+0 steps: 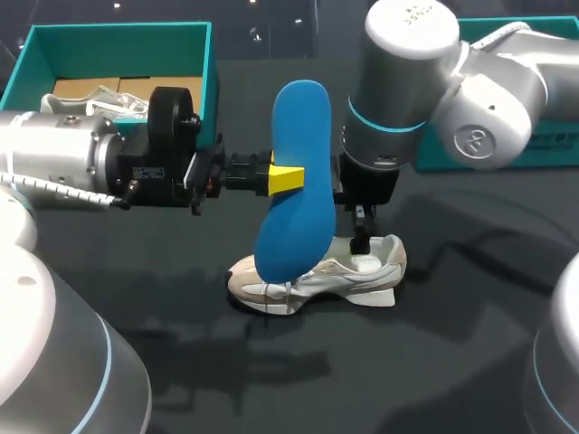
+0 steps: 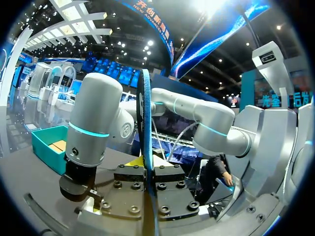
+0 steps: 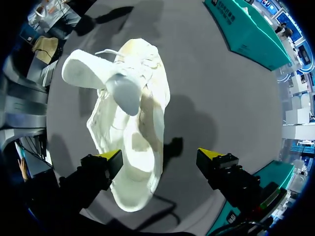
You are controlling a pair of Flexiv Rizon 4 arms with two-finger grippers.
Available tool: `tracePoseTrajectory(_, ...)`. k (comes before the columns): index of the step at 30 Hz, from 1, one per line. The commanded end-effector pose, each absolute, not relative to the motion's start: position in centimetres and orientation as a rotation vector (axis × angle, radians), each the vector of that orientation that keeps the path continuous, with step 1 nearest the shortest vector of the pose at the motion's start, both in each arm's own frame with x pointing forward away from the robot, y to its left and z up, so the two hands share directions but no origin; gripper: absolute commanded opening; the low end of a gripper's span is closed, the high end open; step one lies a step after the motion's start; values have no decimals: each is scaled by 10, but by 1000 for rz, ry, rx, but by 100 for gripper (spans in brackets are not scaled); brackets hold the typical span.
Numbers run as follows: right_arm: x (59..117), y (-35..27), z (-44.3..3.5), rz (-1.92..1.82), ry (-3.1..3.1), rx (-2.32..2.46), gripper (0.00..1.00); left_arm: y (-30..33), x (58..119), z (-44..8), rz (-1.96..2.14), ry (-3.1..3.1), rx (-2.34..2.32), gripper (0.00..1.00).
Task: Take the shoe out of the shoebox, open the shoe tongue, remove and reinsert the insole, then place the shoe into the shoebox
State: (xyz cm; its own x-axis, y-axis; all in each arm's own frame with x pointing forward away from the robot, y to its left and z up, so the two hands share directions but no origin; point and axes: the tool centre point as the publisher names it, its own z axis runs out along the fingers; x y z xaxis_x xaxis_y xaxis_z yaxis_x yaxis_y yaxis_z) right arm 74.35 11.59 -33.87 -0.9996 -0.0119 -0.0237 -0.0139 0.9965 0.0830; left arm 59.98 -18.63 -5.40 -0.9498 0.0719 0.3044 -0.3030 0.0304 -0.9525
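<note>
Closest in, the left arm's fingers (image 1: 288,178) are pinching the long blue foam insole (image 1: 298,136) across its middle. They stand it upright just above the white mesh sneaker (image 1: 317,276), clear of the opening, I'd say, so it can be lined up to go back in. The right arm's fingers (image 3: 109,160) hang spread over the sneaker's heel, likely ready to steady it on the dark counter (image 1: 452,344). The teal cardboard shoebox (image 1: 204,72) waits well behind the sneaker, on the left arm's side.
</note>
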Motion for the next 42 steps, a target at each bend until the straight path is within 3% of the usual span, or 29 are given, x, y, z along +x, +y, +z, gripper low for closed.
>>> tracePoseTrajectory(1,750,126,-357,113,3121,-16,100,-187,599,-55,2006,-2040,239,0)
tracePoseTrajectory(3,752,127,-362,123,3124,-19,98,-187,599,-55,2006,-2040,239,0)
tracePoseTrajectory(5,753,128,-366,127,3128,-27,84,-187,599,-55,2006,-2040,239,0)
tracePoseTrajectory(6,753,128,-367,132,3131,-30,82,-187,599,-55,2006,-2040,239,0)
tracePoseTrajectory(15,753,128,-380,132,3159,-59,82,-187,599,-55,2006,-2040,239,0)
tracePoseTrajectory(17,751,127,-383,131,3165,-60,77,-187,599,-55,2006,-2040,239,0)
tracePoseTrajectory(18,750,126,-384,131,3167,-61,54,-187,599,-55,2006,-2040,239,0)
tracePoseTrajectory(19,750,126,-384,131,3169,-61,41,-187,599,-55,2006,-2040,239,0)
tracePoseTrajectory(20,749,125,-385,129,3172,-61,17,-187,599,-55,2006,-2040,239,0)
tracePoseTrajectory(21,748,125,-385,129,3173,-62,0,-187,599,-55,2006,-2040,239,0)
tracePoseTrajectory(42,734,114,-358,82,3215,93,0,-187,599,-55,2006,-2040,239,0)
